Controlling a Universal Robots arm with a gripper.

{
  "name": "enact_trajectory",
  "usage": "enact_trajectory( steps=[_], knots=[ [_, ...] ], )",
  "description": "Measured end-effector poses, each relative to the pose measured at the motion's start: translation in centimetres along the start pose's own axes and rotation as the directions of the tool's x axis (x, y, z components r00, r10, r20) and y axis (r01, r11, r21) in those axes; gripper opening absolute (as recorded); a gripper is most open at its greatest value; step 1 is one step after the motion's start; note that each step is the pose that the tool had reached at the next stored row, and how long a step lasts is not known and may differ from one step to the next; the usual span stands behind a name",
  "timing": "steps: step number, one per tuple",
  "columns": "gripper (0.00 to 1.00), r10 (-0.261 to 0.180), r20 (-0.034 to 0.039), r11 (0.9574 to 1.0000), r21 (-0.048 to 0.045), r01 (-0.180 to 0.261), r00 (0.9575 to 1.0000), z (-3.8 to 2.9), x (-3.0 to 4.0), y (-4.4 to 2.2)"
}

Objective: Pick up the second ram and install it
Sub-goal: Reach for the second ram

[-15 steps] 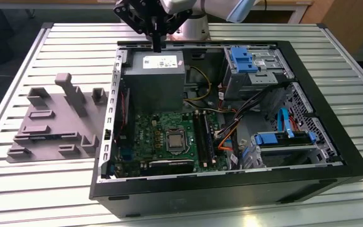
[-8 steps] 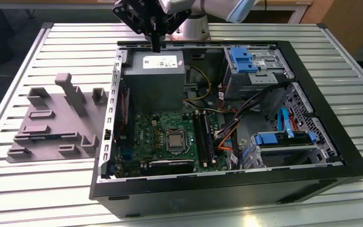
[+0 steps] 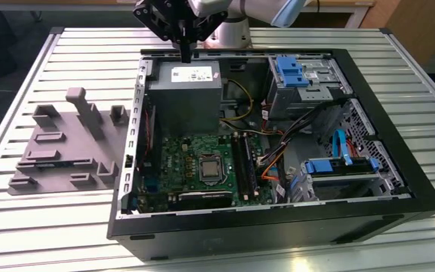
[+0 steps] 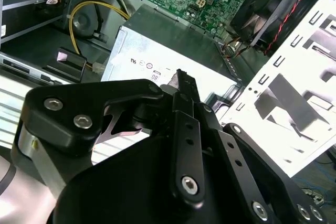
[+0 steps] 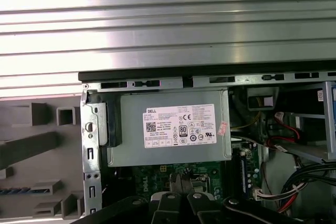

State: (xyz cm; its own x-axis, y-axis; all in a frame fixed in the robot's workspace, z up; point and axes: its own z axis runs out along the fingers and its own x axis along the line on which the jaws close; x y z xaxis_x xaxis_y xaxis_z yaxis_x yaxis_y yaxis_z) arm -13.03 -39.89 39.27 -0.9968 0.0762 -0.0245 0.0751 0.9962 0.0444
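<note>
My gripper hangs over the back of the open computer case, above the grey power supply. Its fingers are pressed together and shut, with nothing visible between them; both wrist views show the closed gripper over the supply's labelled top. A thin strip with bluish marks stands in a slot of the grey fixture beside the case. I cannot tell whether it is the second ram. The long black memory slots lie on the green motherboard, well away from the gripper.
The black case wall rings the motherboard, the drive cages with blue tabs and bundles of cables. A fan sits by the case side. The slatted metal table surrounds everything.
</note>
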Motion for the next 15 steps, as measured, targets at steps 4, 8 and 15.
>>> enact_trajectory(
  steps=[4,8,15],
  knots=[
    [0.11,0.000,0.0000,1.0000,0.0000,0.000,1.0000,0.00,0.10,-0.01],
    [0.11,0.000,0.0000,1.0000,-0.0001,0.000,1.0000,0.01,0.27,-0.02],
    [0.11,0.000,0.0000,1.0000,0.0000,0.000,1.0000,0.00,1.05,-0.08]
  ],
)
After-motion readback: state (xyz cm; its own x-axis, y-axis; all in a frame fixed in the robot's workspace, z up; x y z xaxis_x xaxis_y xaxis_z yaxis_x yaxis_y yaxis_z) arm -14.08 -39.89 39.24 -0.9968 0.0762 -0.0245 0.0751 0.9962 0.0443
